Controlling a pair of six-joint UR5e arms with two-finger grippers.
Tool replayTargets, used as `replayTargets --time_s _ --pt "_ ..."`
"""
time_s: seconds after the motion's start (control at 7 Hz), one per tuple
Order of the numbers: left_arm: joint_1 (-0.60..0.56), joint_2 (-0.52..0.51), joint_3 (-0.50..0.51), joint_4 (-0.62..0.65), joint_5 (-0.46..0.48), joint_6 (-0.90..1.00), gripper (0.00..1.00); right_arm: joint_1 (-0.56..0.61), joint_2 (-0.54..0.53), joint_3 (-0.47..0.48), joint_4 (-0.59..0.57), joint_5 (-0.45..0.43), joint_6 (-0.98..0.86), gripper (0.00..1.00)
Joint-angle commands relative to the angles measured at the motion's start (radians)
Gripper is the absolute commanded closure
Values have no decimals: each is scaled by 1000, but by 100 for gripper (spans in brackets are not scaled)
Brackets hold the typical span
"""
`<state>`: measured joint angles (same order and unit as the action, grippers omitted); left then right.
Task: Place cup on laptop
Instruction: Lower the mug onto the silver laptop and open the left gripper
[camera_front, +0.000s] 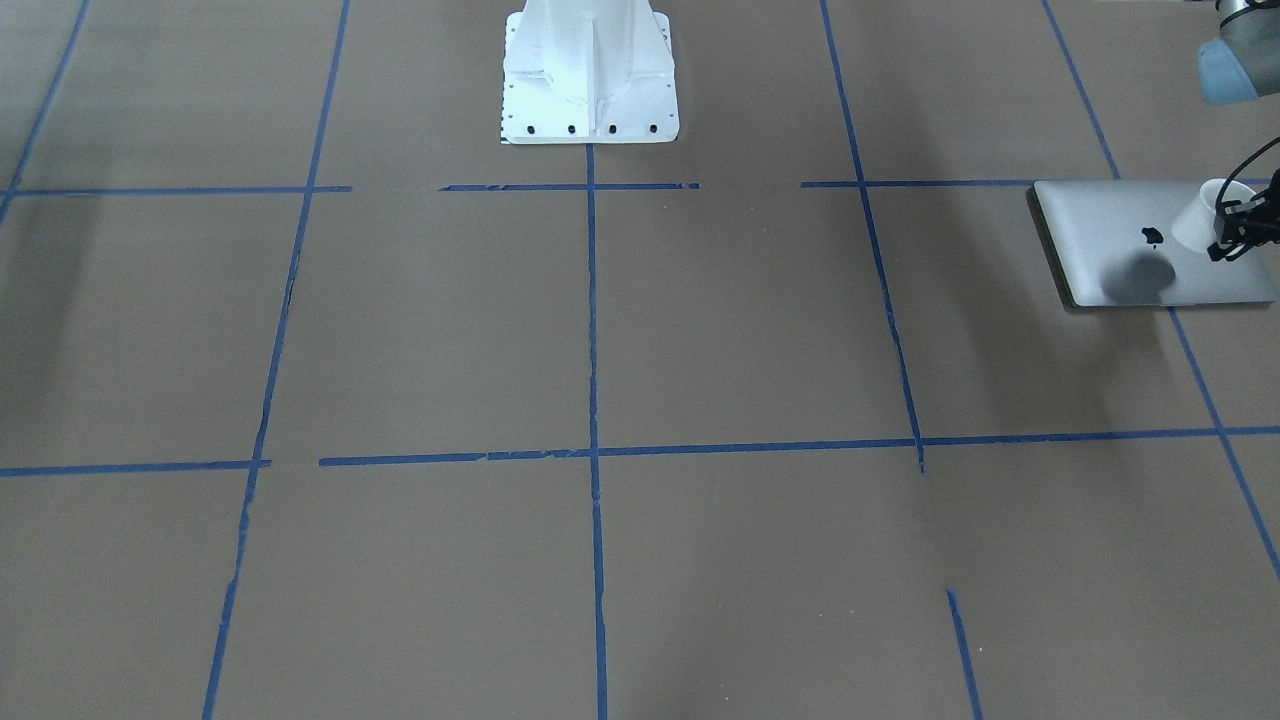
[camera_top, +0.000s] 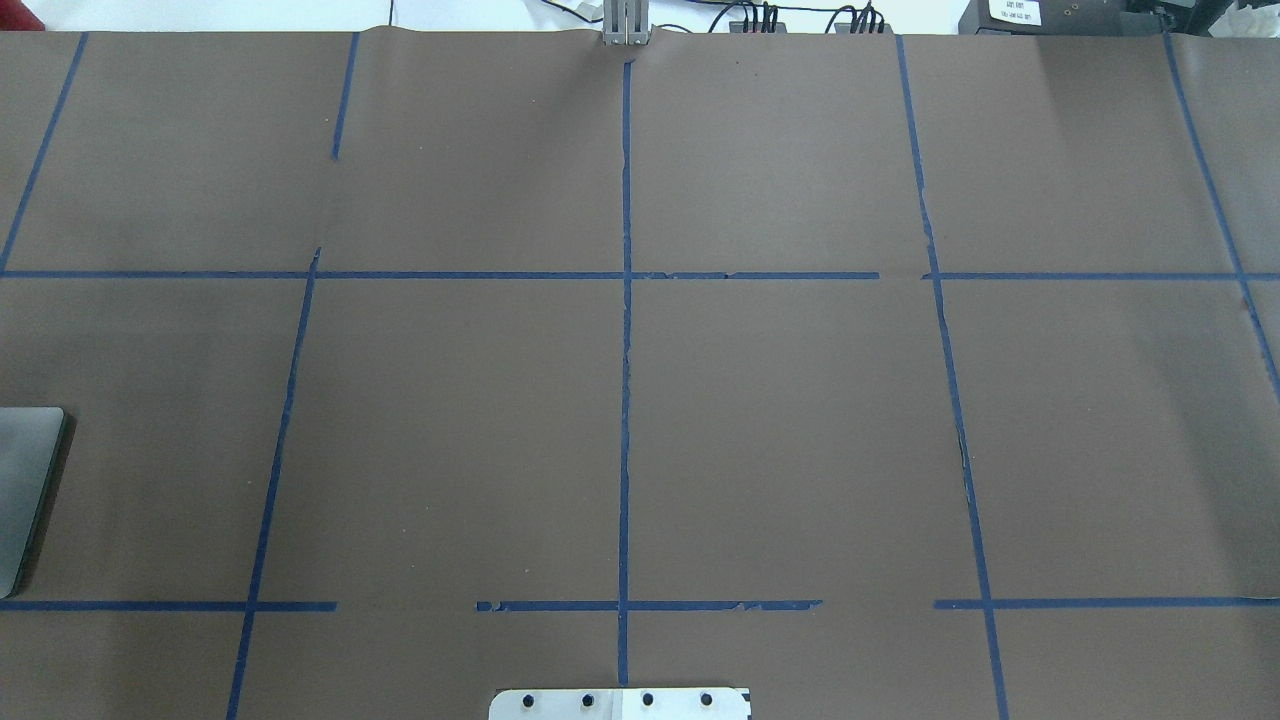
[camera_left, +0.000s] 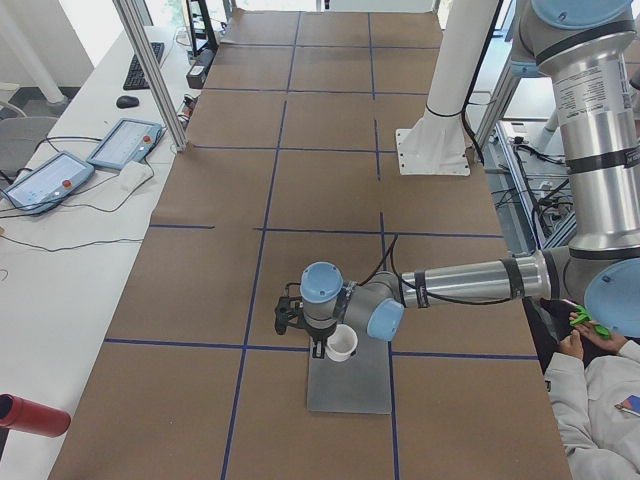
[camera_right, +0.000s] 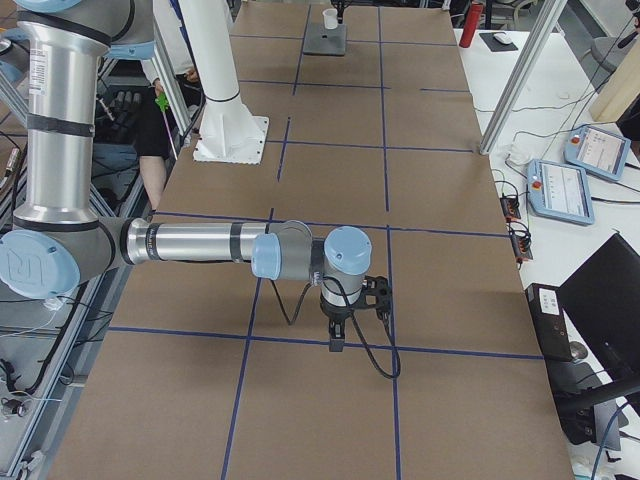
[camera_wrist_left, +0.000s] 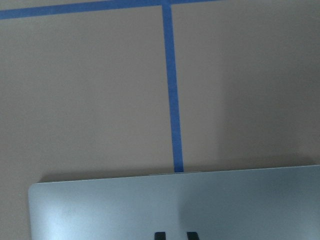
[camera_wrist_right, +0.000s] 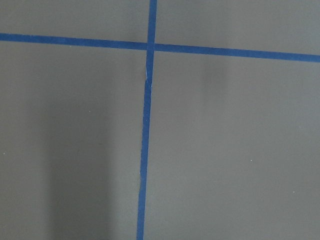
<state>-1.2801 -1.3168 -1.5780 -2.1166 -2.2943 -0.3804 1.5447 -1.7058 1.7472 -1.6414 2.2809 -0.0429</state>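
Note:
The silver-grey laptop (camera_front: 1120, 250) lies closed near the table's end on my left side. Its corner shows in the overhead view (camera_top: 25, 480) and its edge in the left wrist view (camera_wrist_left: 175, 200). The white cup (camera_front: 1200, 215) hangs a little above the lid beside the apple logo and casts a shadow on it. My left gripper (camera_front: 1232, 228) is shut on the cup's rim. From the left side, the cup (camera_left: 342, 343) sits under the gripper over the laptop (camera_left: 350, 385). My right gripper (camera_right: 336, 342) hovers over bare table; I cannot tell if it is open.
The white robot pedestal (camera_front: 590, 90) stands at the table's middle near the robot side. Blue tape lines (camera_front: 594, 300) cross the brown tabletop. A red cylinder (camera_left: 30, 415) lies off the table's corner. A seated person (camera_left: 595, 370) is beside the robot.

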Motion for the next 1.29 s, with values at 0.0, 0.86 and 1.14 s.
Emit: replayTargets --time_s 0.0,0.86,1.14 --pt "66 1 10 -16 -1 -49 100 0 0 0 0 0 0 0" --pt "97 1 41 -20 2 -35 23 0 0 0 0 0 0 0" --pt "96 -5 38 -16 -4 -32 5 0 0 0 0 0 0 0"
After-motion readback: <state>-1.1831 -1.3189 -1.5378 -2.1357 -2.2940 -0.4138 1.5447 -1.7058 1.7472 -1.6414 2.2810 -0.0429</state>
